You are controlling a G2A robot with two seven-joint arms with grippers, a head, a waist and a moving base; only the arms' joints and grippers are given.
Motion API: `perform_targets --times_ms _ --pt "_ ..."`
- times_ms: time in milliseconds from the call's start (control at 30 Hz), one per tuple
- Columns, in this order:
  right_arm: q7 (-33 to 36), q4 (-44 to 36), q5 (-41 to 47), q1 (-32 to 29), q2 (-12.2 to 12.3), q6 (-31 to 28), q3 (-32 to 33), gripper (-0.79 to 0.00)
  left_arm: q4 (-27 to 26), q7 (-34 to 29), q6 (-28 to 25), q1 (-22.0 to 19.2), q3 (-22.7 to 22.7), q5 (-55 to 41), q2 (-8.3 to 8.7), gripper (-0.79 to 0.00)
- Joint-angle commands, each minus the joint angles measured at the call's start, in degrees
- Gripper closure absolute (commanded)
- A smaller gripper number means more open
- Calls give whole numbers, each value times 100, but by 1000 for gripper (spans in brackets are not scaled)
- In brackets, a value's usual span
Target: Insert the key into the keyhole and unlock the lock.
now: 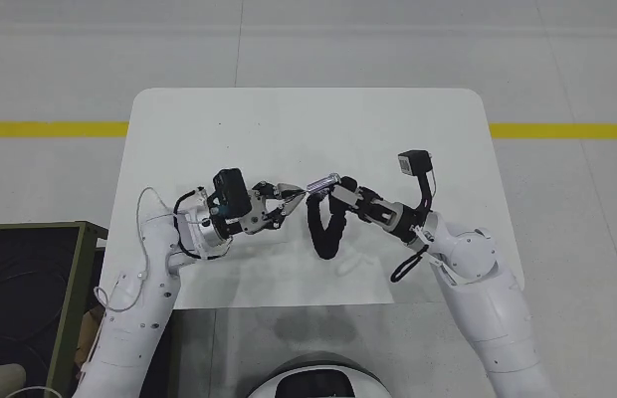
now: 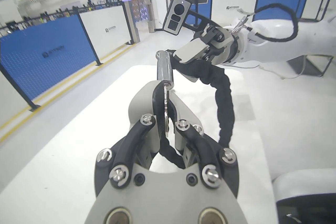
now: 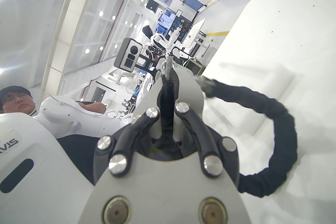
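Note:
The lock is a silver cylinder (image 2: 164,66) on a black sleeved cable loop (image 2: 223,104), held in the air above the white table (image 1: 438,129). My left gripper (image 2: 166,89) is shut on a flat metal key (image 2: 166,109), whose tip meets the cylinder's near end. My right gripper (image 2: 183,55) is shut on the lock where the cable joins the cylinder. From above, the left gripper (image 1: 287,193) and right gripper (image 1: 338,191) face each other mid-table with the cylinder (image 1: 321,182) between them. The cable (image 3: 278,130) hangs beside the right gripper (image 3: 168,72).
A dark green bin (image 1: 35,289) stands off the table's left front corner. A yellow line (image 1: 547,130) runs across the floor beyond the table. The tabletop carries a white pad near the arms.

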Motion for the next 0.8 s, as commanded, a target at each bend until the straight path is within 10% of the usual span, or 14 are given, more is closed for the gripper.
perform_targets --times_ms 0,100,133,167,400,567,767 --pt "-28 3 -13 4 4 10 -10 0 158 1141 606 -3 90 1191 36 0" --pt "-92 12 -143 14 11 62 -36 0 531 2146 1224 -5 246 1996 83 0" --pt "-160 26 -223 21 13 91 -32 0 666 2309 1271 -39 246 1917 83 -548" --pt "-226 36 -340 31 16 115 -23 0 792 2407 1179 -51 253 1710 79 -785" --pt "-944 89 -1322 7 45 426 165 0 1163 1805 -43 -33 -417 -997 85 -785" --pt "-1135 481 -1062 80 26 1001 163 0 1632 -341 -585 44 -489 -5215 164 -785" --pt "-1209 1396 -323 401 -38 1282 56 0 1210 -2771 -39 311 -679 -8749 414 -785"
